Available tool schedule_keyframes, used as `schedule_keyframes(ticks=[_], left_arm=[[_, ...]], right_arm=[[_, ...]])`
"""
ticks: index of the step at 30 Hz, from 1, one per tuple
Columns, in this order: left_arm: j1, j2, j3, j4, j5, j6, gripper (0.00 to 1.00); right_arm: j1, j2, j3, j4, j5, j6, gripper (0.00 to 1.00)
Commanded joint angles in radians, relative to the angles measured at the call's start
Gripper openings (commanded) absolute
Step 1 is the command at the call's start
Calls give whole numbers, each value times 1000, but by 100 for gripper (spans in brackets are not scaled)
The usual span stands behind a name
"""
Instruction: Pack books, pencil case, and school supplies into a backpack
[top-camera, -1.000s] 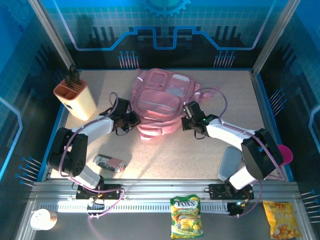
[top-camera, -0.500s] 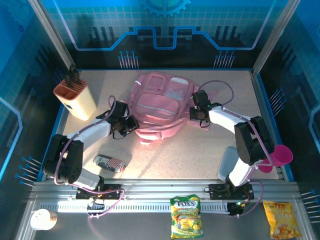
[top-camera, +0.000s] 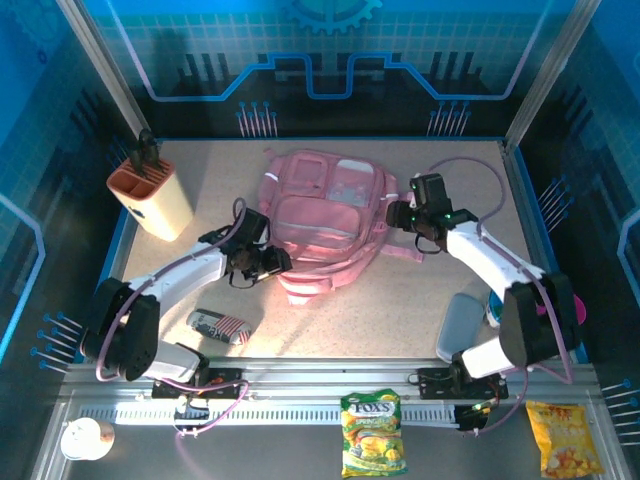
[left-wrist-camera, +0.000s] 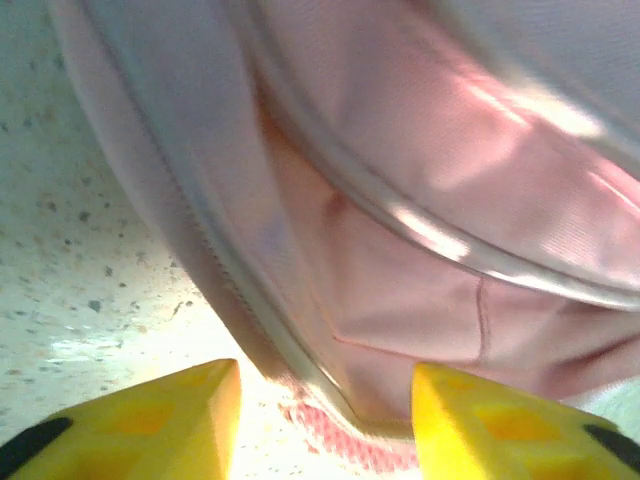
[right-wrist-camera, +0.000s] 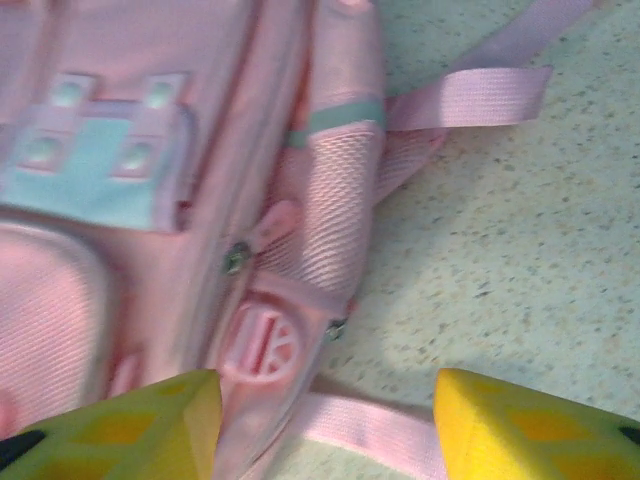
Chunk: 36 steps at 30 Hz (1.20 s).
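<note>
Speckled beige tabletop fills the middle of the overhead view, closed in by glossy blue panels with a printed circuit pattern and by metal rails along the lower edge.

Slightly left of the centre of the frame lies the backpack, soft pink fabric, flat on its back with the zipped pockets facing up. Its long axis runs from the top of the frame towards the bottom, with the lower end leaning a little left. A pale blue-green patch sits on its upper part, and woven pink straps trail off to the right. In the right wrist view the side pocket is open mesh, next to a round rubbery badge.

The left gripper is at the backpack's lower left corner. In its wrist view the yellow fingers stand apart, with the bag's seamed edge and zip line just ahead of the gap and not pinched. The right gripper is at the bag's right side. Its yellow fingers are also spread wide and hold nothing, above the side pocket and a strap.

The pencil case, a small oblong pouch with a dark-and-white print and red-white stripes, lies at lower left, well apart from the backpack. Its long axis runs roughly left to right.

A beige boxy holder with an orange top stands at upper left. Two crinkly snack bags lie on the metal ledge at the bottom.
</note>
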Motion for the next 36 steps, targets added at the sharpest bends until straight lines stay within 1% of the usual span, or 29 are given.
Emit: schedule_keyframes(ticks=[1,6,9,12,15,17,21,24,26,29,33,36], left_arm=[[-3,-45,115,-152,-82,120,57],[-28,-38,199,-141,-95,235,70],[-51,4,256,-117,-94,317,77],[-89,57,312,-78,-109,431,82],[-128,120,363,-44,-93,576,83],[-153,164,399,-39,-111,659,84],[-176,229,438,-21,-102,791,83],[-195,261,459,-23,-118,893,83],[-206,286,486,-47,-130,945,83],[-221,323,529,-106,-118,1028,83],[-257,385,583,-169,-161,1109,83],[-283,431,613,-195,-193,1143,81]], right_arm=[[-1,-50,-63,22,-170,141,61],[40,-93,-183,171,-317,330,62],[73,-87,-233,275,-365,430,61],[103,-67,-261,354,-379,496,60],[118,-29,-267,412,-404,534,57],[123,-3,-268,449,-429,550,56],[127,27,-282,495,-444,574,54],[128,45,-292,493,-432,577,53],[127,61,-295,489,-427,579,53],[126,82,-305,481,-417,586,52],[118,90,-322,463,-390,590,52],[108,89,-340,463,-372,597,51]])
